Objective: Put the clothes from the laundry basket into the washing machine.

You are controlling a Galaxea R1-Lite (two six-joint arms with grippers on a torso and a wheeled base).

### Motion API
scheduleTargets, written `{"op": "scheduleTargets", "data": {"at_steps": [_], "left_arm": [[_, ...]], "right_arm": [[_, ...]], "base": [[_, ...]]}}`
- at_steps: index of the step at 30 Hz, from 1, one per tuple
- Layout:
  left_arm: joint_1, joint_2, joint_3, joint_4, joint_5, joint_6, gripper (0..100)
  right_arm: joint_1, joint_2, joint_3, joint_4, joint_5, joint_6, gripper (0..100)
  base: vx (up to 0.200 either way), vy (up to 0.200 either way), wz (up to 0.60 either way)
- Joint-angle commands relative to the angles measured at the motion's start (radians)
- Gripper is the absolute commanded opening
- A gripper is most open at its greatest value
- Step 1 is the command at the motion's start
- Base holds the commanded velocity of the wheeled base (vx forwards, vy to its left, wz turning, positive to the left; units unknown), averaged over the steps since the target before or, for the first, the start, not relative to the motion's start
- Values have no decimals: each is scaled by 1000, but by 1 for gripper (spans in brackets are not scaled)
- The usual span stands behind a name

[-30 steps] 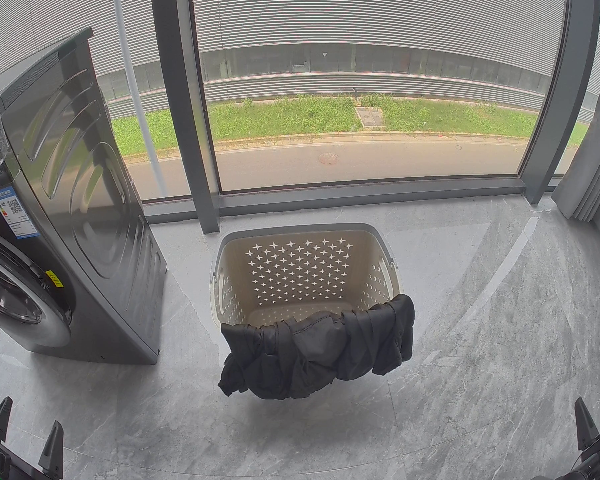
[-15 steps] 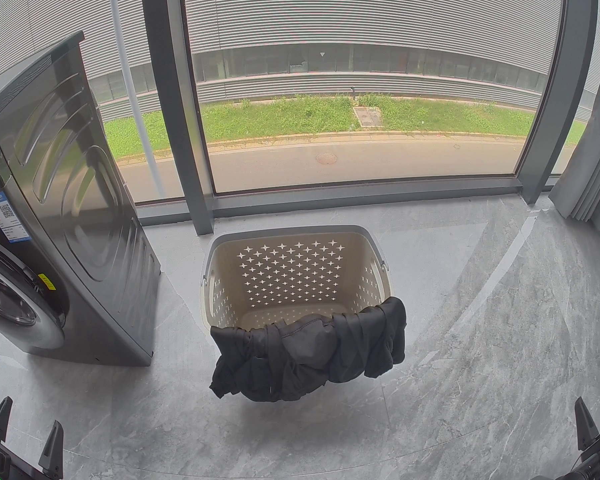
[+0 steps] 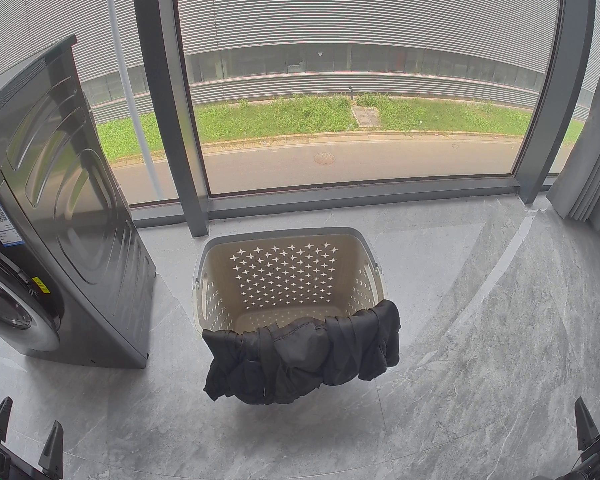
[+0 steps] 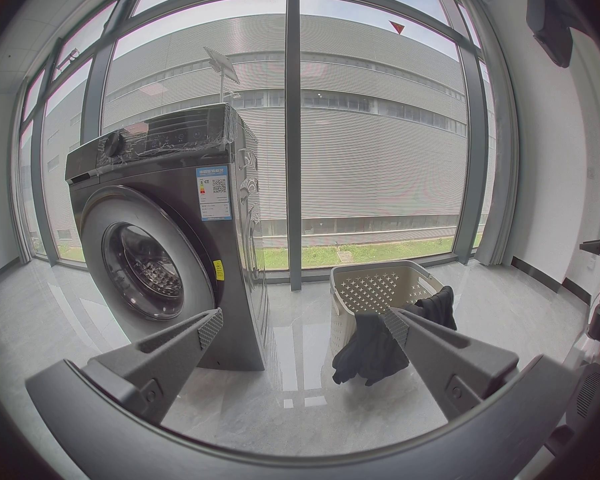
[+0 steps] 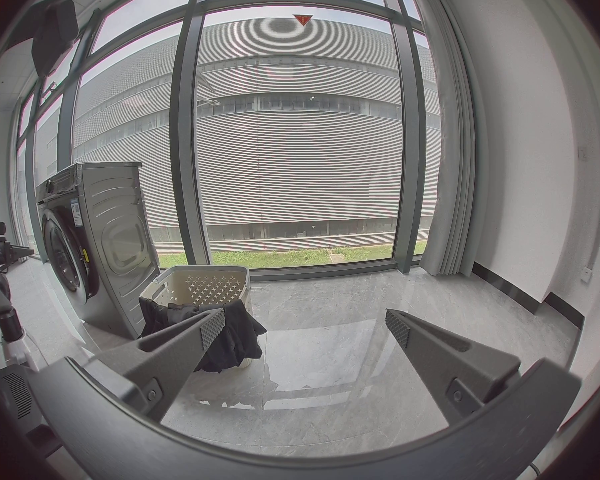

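"Now, logged any hazards for this stage?"

"Logged three. Found the black fabric garment [image 3: 300, 361] draped over the near rim of the beige perforated plastic laundry basket [image 3: 287, 232], hanging mostly outside and close to the grey marbled floor tile [image 3: 480, 335]. Judged likely to slide off onto the floor if pinched at a loose fold or dragged sideways. Judged also liable to tip the light basket if pulled toward the robot rather than lifted clear."

"And the third?"

"Concerned the dark grey front-loading washing machine [image 3: 80, 221], standing just beside the basket on the left. Could not settle the round porthole door [image 4: 143, 268] as shut or open. If shut, would have blocked loading with a garment already in hand."

"Recorded the arm poses?"

"Recorded both low and close to the robot, well apart from basket and garment. Found the left gripper [image 4: 301, 320] level and pointed forward between machine and basket, fingers spread wide, nothing between them. Found the right gripper [image 5: 305, 321] likewise level and pointed toward the window, fingers equally wide and empty. Noted no contact with any task item."
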Motion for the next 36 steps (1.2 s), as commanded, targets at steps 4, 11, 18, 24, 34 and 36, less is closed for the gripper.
{"op": "scheduleTargets", "data": {"at_steps": [4, 11, 18, 24, 34, 36], "left_arm": [[0, -16, 18, 0, 0, -1, 100], [0, -16, 18, 0, 0, 1, 100], [0, -16, 16, 0, -1, 1, 100], [0, -15, 16, 0, -1, -2, 100], [0, -15, 16, 0, -1, -2, 100], [0, -15, 16, 0, -1, -1, 100]], "right_arm": [[0, -16, 18, 0, 0, 0, 100], [0, -16, 18, 0, 0, 0, 100], [0, -16, 18, 0, 0, 0, 100], [0, -16, 18, 0, 0, 0, 100], [0, -16, 18, 0, 0, 0, 100], [0, -16, 18, 0, 0, 0, 100]], "base": [[200, 0, 0], [171, 0, 0], [0, 0, 0], [67, 0, 0], [80, 0, 0], [0, 0, 0]]}}
